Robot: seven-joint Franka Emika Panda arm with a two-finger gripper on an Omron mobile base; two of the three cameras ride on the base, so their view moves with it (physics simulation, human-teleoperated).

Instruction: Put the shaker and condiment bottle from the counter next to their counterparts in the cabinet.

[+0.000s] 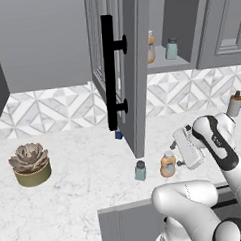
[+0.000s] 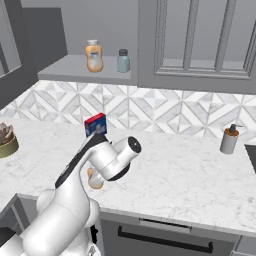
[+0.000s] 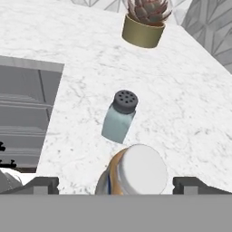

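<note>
The gripper [image 3: 115, 186] hangs low over the front of the counter [image 1: 85, 169] with its jaws spread as wide as they go and nothing between the pads yet; the two dark fingertips [image 3: 43, 185] stand either side of the pale cap of the condiment bottle [image 3: 133, 174], so the jaws bracket it without gripping. The bottle stands upright near the counter's front edge; just beyond it, close but not touching, the shaker [image 3: 119, 116] also stands upright on the marble. Neither has left the worktop, so by my reading nothing of the task is done; the first pick is only being lined up, and both carries remain. Farther off sits a potted succulent [image 1: 29, 164], well apart from the work; a tan pump dispenser [image 2: 230, 138] stands near the tiled wall. Above, the cabinet [image 1: 134, 66] has its door swung open; on its inner shelf the counterparts [image 2: 94, 56], an orange bottle and a teal shaker, stand side by side, with free shelf beside them.
</note>
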